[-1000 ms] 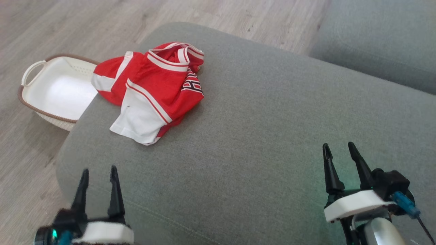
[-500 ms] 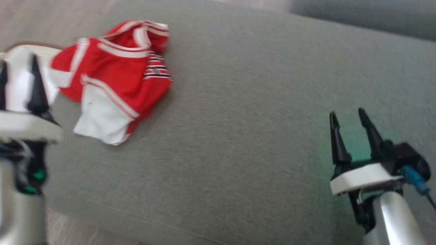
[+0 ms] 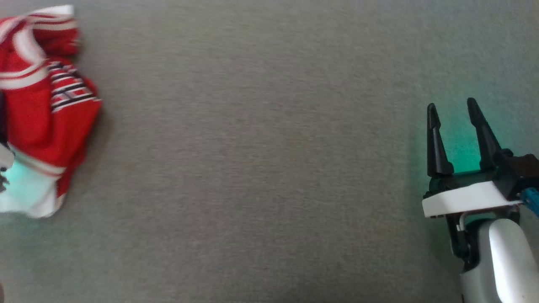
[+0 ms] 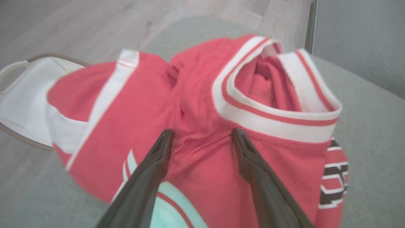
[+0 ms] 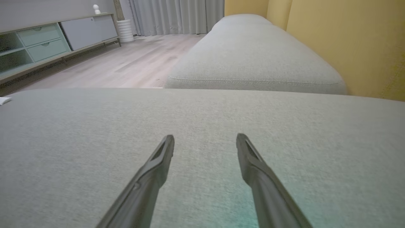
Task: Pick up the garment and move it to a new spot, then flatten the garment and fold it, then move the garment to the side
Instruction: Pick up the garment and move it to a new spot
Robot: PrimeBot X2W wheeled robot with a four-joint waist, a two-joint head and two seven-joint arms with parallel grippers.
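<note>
The garment (image 3: 38, 109) is a crumpled red and white jersey with a striped collar, lying at the far left of the grey sofa cushion (image 3: 261, 168) in the head view. In the left wrist view my left gripper (image 4: 202, 131) hangs open just over the garment (image 4: 142, 104), its two fingertips close above the red cloth below the collar; whether they touch it I cannot tell. My right gripper (image 3: 451, 104) stands open at the right over bare cushion, far from the garment. The right wrist view has the right gripper (image 5: 205, 136) empty above the fabric.
A white basket (image 4: 25, 95) with a brown rim sits on the wood floor beyond the cushion's edge, behind the garment. A second grey cushion (image 5: 253, 63) lies ahead of the right gripper, beside a yellow wall (image 5: 348, 41). A low cabinet (image 5: 47, 38) stands across the floor.
The head camera has swung down and to the right, so the garment now sits at the picture's left edge. My left gripper has travelled up to the garment. Both stay open.
</note>
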